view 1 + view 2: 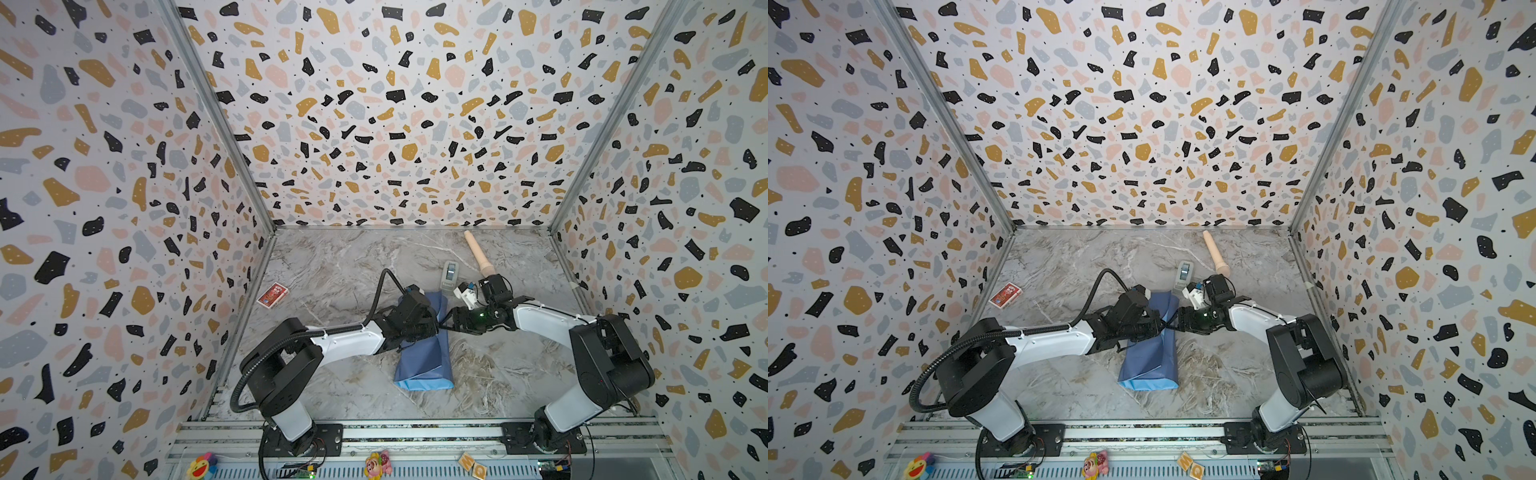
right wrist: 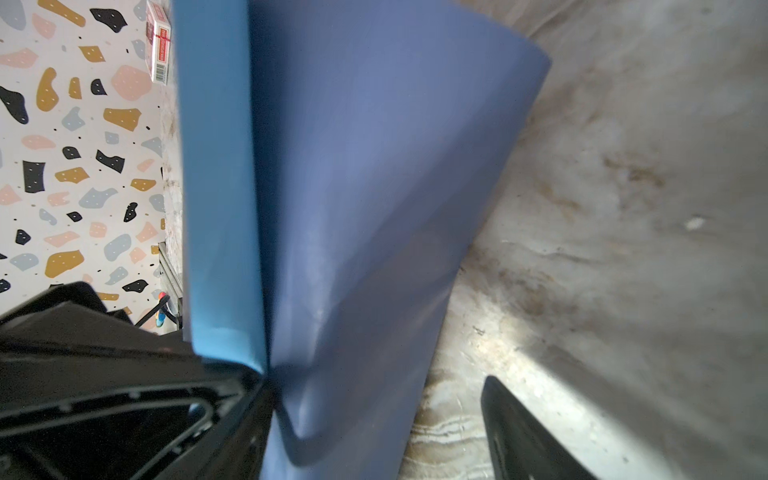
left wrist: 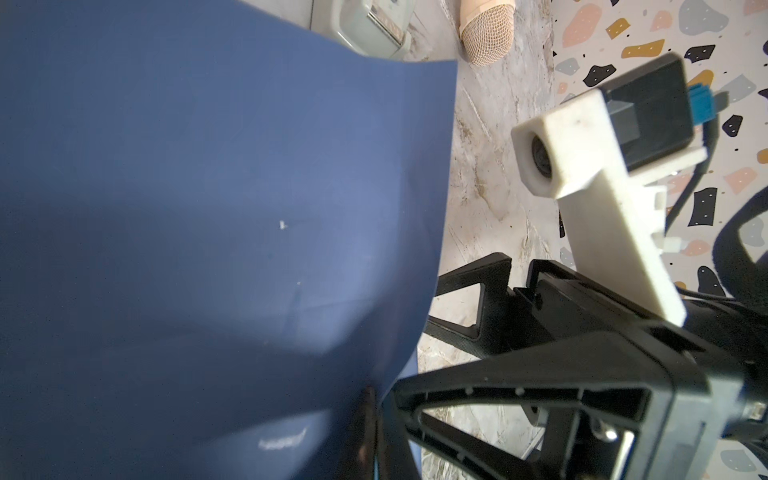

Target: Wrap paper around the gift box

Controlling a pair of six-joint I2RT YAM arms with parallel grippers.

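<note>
Terrazzo-print walls [image 1: 395, 104] box in a marble-look counter [image 1: 332, 266], where the left gripper [image 1: 434, 323] is clamped tight. It appears to pinch a raised fold of the paper [image 1: 424, 361], probably so the flap cannot spring open. Facing it from the right, the right gripper [image 3: 413, 353] stands wide, its jaws seemingly either side of the sheet's free edge, likely placed to crease it. The sheet is thin and matte, sky-blue on one face and duller blue on the other, and lies folded into a long bundle at mid-counter. No gift box shows; it is judged to sit inside that bundle. Just beyond wait a grey tape dispenser [image 1: 449, 274] and a beige microphone [image 1: 478, 253]. A red card pack [image 1: 272, 295] lies well off to the left.
</note>
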